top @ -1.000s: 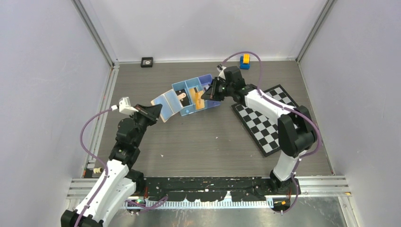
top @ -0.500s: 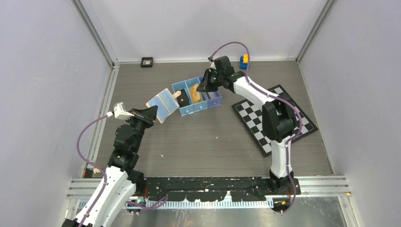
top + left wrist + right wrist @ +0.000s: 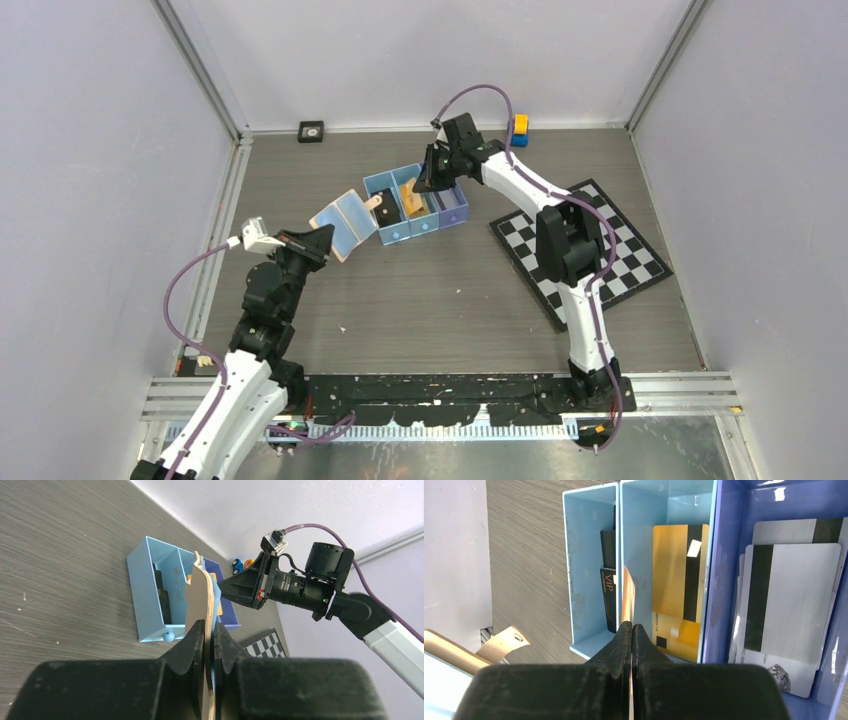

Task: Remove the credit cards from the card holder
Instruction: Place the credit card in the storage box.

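two arms: the right arm (image 3: 560, 235) has swung up-left since a second ago. left gripper (image 3: 209, 630) stays clamped on the tan card holder (image 3: 200, 597), centre-left. right gripper (image 3: 631, 626) pinches an orange card (image 3: 627, 597) over the blue tray (image 3: 580, 555)'s middle compartment.

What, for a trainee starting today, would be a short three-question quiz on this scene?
1. True or false: the left gripper is shut on the card holder.
2. Which compartment of the tray holds the silver cards? A pale-blue end; B middle; C purple end.
3. Fill in: the card pinched by the right gripper is ____.
Key: 1 true; 2 C; 3 orange.
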`<state>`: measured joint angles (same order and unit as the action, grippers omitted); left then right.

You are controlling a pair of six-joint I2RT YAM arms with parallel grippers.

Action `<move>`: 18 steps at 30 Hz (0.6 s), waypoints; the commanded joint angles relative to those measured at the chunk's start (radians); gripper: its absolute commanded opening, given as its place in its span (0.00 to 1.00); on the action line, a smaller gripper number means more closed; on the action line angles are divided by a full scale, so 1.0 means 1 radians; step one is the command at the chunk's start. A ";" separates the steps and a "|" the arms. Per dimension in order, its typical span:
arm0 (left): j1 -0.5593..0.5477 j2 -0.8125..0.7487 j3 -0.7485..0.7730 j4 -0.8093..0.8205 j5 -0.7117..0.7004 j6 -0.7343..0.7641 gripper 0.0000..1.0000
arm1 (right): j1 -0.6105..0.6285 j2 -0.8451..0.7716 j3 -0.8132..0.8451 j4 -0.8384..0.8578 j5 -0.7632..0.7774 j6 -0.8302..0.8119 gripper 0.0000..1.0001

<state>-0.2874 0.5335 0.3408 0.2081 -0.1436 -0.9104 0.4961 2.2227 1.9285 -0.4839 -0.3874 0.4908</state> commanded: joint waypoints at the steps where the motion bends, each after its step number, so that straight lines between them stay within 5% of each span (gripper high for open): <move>1: 0.005 -0.013 0.003 0.045 -0.025 -0.001 0.00 | 0.004 0.037 0.066 -0.040 0.003 -0.027 0.01; 18: 0.005 -0.006 -0.002 0.044 -0.026 -0.007 0.00 | -0.016 -0.169 -0.087 0.025 0.038 -0.042 0.01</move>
<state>-0.2874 0.5323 0.3397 0.2085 -0.1474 -0.9127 0.4934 2.1647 1.8793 -0.5175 -0.3695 0.4507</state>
